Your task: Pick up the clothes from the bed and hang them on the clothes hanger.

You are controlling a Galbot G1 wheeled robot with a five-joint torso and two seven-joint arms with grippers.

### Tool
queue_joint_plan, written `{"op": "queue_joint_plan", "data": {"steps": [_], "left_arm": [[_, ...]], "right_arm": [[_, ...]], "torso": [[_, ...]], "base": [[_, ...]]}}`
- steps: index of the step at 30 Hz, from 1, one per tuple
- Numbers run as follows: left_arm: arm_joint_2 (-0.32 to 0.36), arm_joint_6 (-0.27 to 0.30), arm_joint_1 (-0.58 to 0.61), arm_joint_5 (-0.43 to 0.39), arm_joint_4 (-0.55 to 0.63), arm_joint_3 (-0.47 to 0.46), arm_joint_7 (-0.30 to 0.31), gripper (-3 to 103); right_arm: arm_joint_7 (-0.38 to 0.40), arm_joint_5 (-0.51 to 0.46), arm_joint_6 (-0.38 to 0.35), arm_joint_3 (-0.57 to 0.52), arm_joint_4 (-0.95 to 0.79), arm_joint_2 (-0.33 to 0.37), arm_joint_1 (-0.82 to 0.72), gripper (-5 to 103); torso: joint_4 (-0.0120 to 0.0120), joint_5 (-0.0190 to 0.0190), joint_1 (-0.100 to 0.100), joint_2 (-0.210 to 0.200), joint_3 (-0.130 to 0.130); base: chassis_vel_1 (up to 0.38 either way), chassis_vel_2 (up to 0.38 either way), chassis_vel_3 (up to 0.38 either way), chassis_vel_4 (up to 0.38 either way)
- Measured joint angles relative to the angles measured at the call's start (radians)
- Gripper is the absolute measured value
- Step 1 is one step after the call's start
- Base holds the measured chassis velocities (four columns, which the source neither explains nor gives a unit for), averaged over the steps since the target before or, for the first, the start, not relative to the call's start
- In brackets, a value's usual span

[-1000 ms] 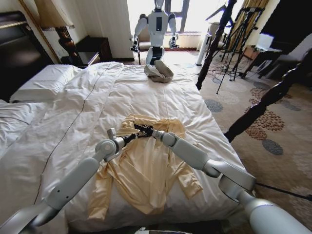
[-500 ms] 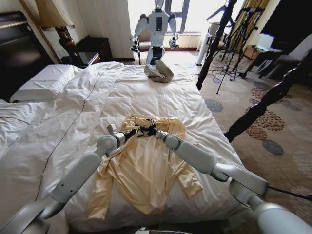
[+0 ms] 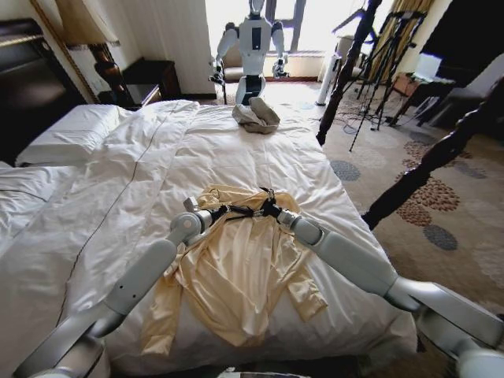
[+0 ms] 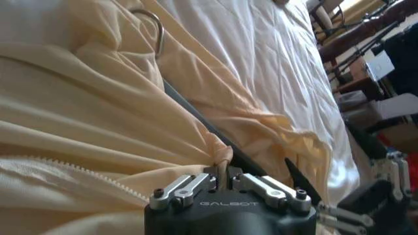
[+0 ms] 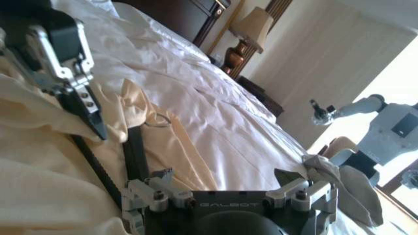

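Clothes (image 3: 236,276) on bed (image 3: 118,173), GALBOT-marked left gripper (image 4: 225,182) pinching fabric

Occluded bits
Hanger (image 4: 216,137) mostly buried under top (image 3: 236,276) (only hook and a bar stretch visible); left gripper (image 4: 225,177) fingertips lost in fabric.

Left gripper (image 4: 225,178) closed, fingers pinching a fold of the pale yellow top (image 4: 98,127) right at a dark hanger bar (image 4: 209,129). The bar runs diagonally under the fabric, from the gripper up toward a metal hook (image 4: 154,27) that pokes out of the top's far folds. A zipper line (image 4: 72,171) crosses the cloth just beside the gripper. White duvet (image 4: 261,54) lies beyond the top. Right gripper (image 4: 307,196) is just beside the left gripper, one dark fingertip near the bar. Dark furniture (image 4: 365,63) stands past the duvet's edge.
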State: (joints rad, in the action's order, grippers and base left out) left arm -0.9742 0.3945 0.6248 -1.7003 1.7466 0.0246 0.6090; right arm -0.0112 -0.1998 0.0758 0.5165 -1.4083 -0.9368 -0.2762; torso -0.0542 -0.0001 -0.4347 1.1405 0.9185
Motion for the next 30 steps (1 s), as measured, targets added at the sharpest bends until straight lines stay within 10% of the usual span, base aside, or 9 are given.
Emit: {"op": "queue_joint_plan", "data": {"steps": [8, 14, 20, 25, 27, 30], "left_arm": [[0.015, -0.013, -0.017, -0.041, 0.065, 0.007, 0.024, 36], [0.082, -0.040, -0.034, 0.042, 0.055, -0.037, -0.074, 64], [0.100, -0.006, -0.035, -0.059, 0.090, -0.099, 0.006, 80], [0.163, 0.001, -0.002, 0.320, 0.027, -0.072, -0.177, 96], [0.242, -0.058, 0.034, 0.655, -0.053, -0.024, -0.367, 100], [0.276, -0.100, 0.051, 0.816, -0.100, 0.006, -0.482, 100]], "right_arm": [[0.000, 0.001, 0.000, -0.049, -0.006, 0.039, -0.053, 100], [-0.004, 0.004, 0.000, -0.093, -0.012, 0.053, -0.089, 100], [-0.006, 0.007, 0.000, -0.116, -0.003, 0.056, -0.105, 100], [-0.005, 0.006, -0.002, -0.118, -0.005, 0.051, -0.098, 100], [-0.006, 0.004, -0.002, -0.127, -0.010, 0.052, -0.103, 100], [-0.006, 0.004, -0.001, -0.141, -0.016, 0.063, -0.123, 100]], "torso": [[-0.0002, 0.0003, 0.000, 0.000, 0.000], [-0.0001, -0.0003, 0.000, 0.000, 0.000], [-0.0003, -0.0002, 0.000, 0.000, 0.000], [-0.0010, -0.0004, 0.000, 0.000, 0.000], [0.0008, -0.0006, 0.000, 0.000, 0.000], [0.0009, -0.0010, 0.000, 0.000, 0.000]], "base": [[0.000, 0.000, 0.000, 0.000], [0.000, 0.000, 0.000, 0.000], [0.000, 0.000, 0.000, 0.000], [0.000, 0.000, 0.000, 0.000], [0.000, 0.000, 0.000, 0.000], [0.000, 0.000, 0.000, 0.000]]}}
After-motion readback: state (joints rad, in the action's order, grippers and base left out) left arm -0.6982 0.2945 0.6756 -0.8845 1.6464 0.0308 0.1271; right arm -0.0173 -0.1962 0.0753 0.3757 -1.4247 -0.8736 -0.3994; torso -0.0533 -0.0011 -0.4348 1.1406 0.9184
